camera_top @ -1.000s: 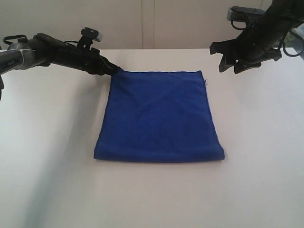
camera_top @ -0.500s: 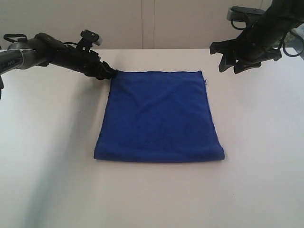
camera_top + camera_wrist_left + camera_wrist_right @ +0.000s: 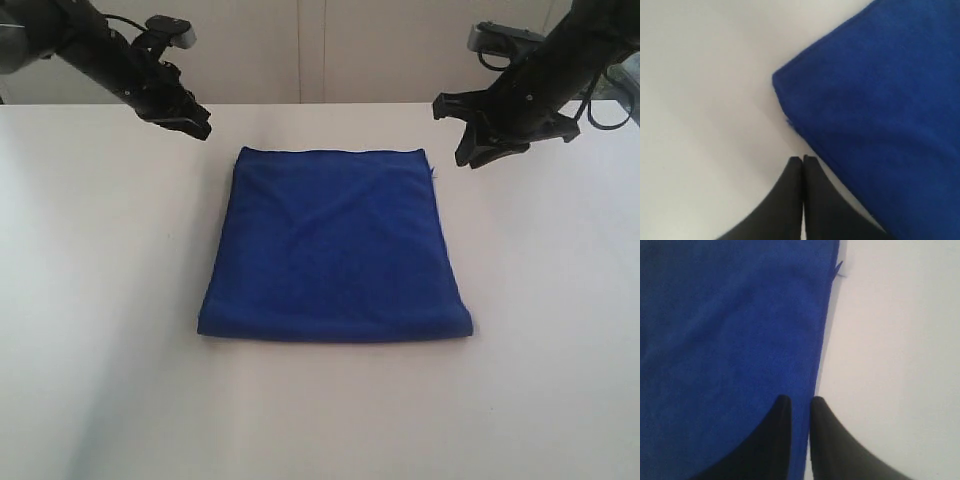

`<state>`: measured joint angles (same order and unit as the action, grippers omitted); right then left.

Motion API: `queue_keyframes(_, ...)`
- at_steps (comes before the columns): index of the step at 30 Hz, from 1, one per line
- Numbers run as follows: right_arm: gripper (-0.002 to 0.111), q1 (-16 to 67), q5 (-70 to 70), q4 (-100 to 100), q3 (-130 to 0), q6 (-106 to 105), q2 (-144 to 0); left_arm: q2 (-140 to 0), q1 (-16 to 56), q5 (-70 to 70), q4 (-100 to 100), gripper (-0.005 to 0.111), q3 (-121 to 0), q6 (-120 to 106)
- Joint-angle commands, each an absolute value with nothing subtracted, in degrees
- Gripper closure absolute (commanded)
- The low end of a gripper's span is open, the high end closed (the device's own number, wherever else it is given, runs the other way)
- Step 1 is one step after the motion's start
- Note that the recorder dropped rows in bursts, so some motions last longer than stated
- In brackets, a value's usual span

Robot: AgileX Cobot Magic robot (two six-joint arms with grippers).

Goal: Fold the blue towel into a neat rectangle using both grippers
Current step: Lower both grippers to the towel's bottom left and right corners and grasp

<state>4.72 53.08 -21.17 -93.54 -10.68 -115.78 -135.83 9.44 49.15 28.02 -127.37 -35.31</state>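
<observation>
1. Risk of rumpling the folded blue towel (image 3: 335,245) by dipping onto its upper edge; risk too of catching one layer and peeling the fold open.
2. Left gripper (image 3: 195,125), upper left of frame: pressed together, pinching nothing; clear of the towel's upper-left corner.
3. Right gripper (image 3: 475,155), upper right: slim gap between fingers, nothing in it; raised near the corner with the tag (image 3: 840,269).
4. Towel flat at centre frame on the white table (image 3: 100,350), below and between both.
</observation>
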Motion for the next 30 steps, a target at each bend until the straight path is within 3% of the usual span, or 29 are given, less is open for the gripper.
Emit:
queue_keyframes(1,0.107,4.7,57.8,-22.4,-93.2,-13.0,-115.5,-133.8,9.9,57.4,28.2,0.107,-127.4,-32.1)
queue_keyframes(8,0.108,6.1,63.6,-22.4,-91.8,-13.2,-114.7,-130.9,12.8,68.1,22.4,0.107,-127.4,-23.5)
queue_keyframes(16,0.108,11.0,57.3,-22.0,-75.7,-13.3,-105.9,-124.4,22.2,70.0,11.8,0.107,-118.7,-14.2)
queue_keyframes(23,0.108,11.0,49.3,-23.9,-62.1,-13.6,-101.4,-114.7,25.8,54.1,10.4,0.107,-95.1,-8.6)
queue_keyframes(30,0.108,14.9,43.0,-27.5,-60.6,-15.3,-101.5,-114.0,26.6,44.7,16.2,0.107,-84.2,-12.2)
